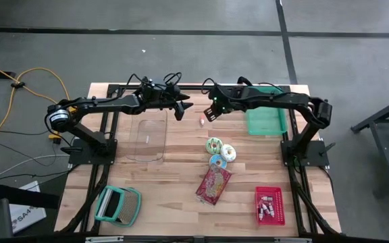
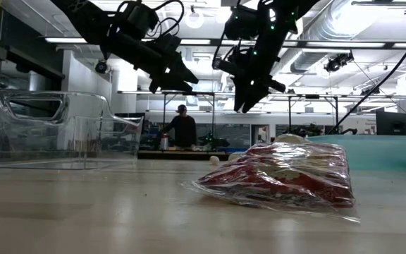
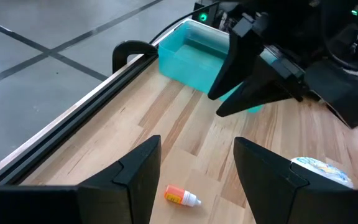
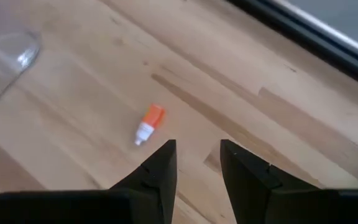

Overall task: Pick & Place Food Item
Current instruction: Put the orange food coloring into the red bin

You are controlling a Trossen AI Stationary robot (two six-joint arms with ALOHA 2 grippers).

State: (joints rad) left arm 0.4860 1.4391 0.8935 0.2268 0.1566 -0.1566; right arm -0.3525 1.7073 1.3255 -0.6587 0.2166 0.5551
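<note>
Two black jointed arms trail black cables, green lights glowing.

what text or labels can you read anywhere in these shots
"SA4": partial print on the white box on the floor beside the table; the rest is cut off.
Snack bag: printing too blurred to read.
Small orange-and-white bottle: label too small to read.

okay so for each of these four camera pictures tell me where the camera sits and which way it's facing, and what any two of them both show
High: overhead, straight down on the wooden table; both arms, left gripper, right gripper.
Low: table height, level across past the snack bag; both grippers overhead.
Left wrist: forward past its open fingers toward the teal bin.
Right wrist: down past its fingers at the table.
Shared: both wrist views show the small orange-capped bottle.
</note>
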